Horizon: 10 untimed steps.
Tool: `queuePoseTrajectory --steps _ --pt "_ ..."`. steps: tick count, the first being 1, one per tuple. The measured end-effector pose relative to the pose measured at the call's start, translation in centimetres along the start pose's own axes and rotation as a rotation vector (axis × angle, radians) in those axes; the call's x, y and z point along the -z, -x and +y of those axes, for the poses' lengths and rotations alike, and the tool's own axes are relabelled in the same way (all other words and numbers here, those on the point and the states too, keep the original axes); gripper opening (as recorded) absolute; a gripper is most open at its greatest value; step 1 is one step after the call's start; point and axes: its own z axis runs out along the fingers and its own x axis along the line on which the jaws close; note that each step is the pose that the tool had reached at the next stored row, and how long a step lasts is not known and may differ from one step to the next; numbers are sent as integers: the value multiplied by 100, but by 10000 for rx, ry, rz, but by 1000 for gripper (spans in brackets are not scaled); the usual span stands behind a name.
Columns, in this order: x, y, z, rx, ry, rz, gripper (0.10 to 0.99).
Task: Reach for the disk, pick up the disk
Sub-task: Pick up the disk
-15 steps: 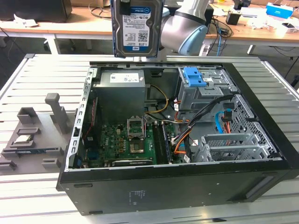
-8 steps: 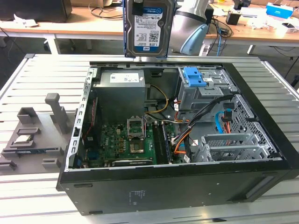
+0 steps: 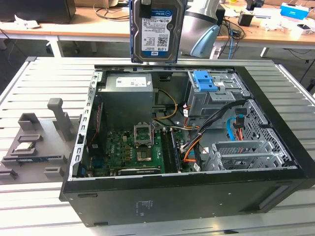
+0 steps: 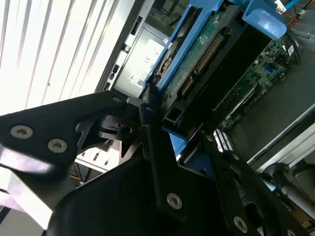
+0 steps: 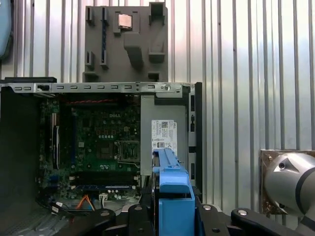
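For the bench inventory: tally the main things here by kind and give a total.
disk, held in the pincer: 1
open computer case: 1
blue bracket in the case: 1
grey fixture beside the case: 1
square chip on the fixture: 1
Total: 5

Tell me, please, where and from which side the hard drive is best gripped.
By its upper end, from above, pinching the two broad flat faces. The hard drive hangs upright over the open computer case, and the gripper holds it just so; those faces probably give a firmer seat than the narrow blue-framed edges.
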Motion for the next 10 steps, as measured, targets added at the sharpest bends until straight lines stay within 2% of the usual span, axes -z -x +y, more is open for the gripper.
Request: queuePoseTrajectory --steps 5,7,10 --pt "-3 -187 0 0 0 0 365" --pt "-5 -310 0 -1 0 0 365" --pt "-7 -451 -1 1 0 0 365"
